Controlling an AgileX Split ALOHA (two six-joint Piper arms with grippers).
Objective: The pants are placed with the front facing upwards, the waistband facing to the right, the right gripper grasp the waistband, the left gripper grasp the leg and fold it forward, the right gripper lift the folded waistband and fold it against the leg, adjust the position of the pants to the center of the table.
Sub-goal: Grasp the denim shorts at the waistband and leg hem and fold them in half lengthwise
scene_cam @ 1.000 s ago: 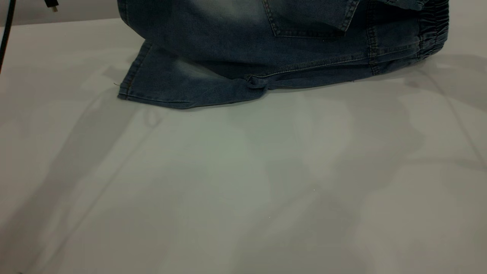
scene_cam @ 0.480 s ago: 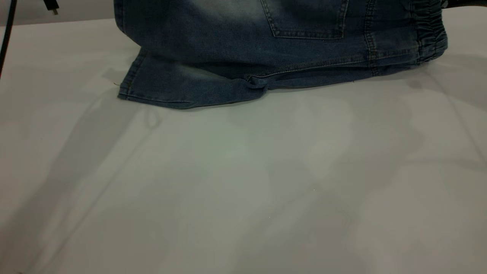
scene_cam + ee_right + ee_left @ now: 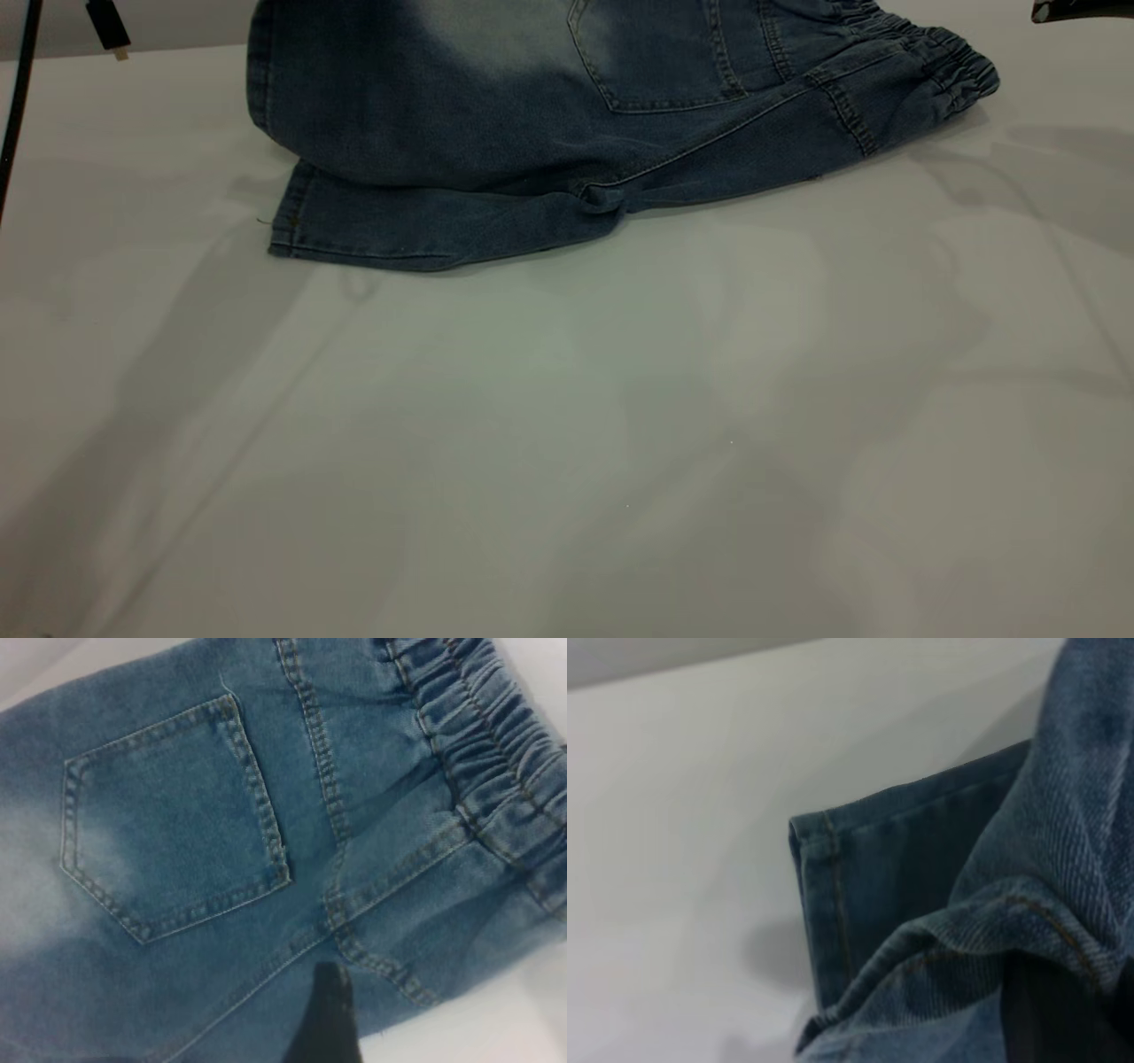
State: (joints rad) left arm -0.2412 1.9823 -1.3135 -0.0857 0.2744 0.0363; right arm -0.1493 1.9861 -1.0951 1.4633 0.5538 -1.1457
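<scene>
The blue denim pants (image 3: pixel 496 115) lie folded lengthwise at the far side of the table (image 3: pixel 567 443), back pocket (image 3: pixel 168 824) up. The ruffled waistband (image 3: pixel 939 58) rests at the right end and lies free (image 3: pixel 496 753) in the right wrist view. My right gripper (image 3: pixel 1067 11) is off to the right of the waistband; one black finger (image 3: pixel 326 1019) hovers over the denim with nothing in it. In the left wrist view, leg fabric (image 3: pixel 1028 930) drapes over my left gripper's dark finger (image 3: pixel 1050 1014), which holds it. The lower leg's hem (image 3: pixel 283 221) lies flat.
A black cable (image 3: pixel 19 80) and a small black plug (image 3: pixel 108 28) hang at the far left edge. Bare table stretches in front of the pants to the near edge.
The waistband end has dropped onto the table and swung back. The right gripper has let it go. The left end of the upper layer shifted slightly left.
</scene>
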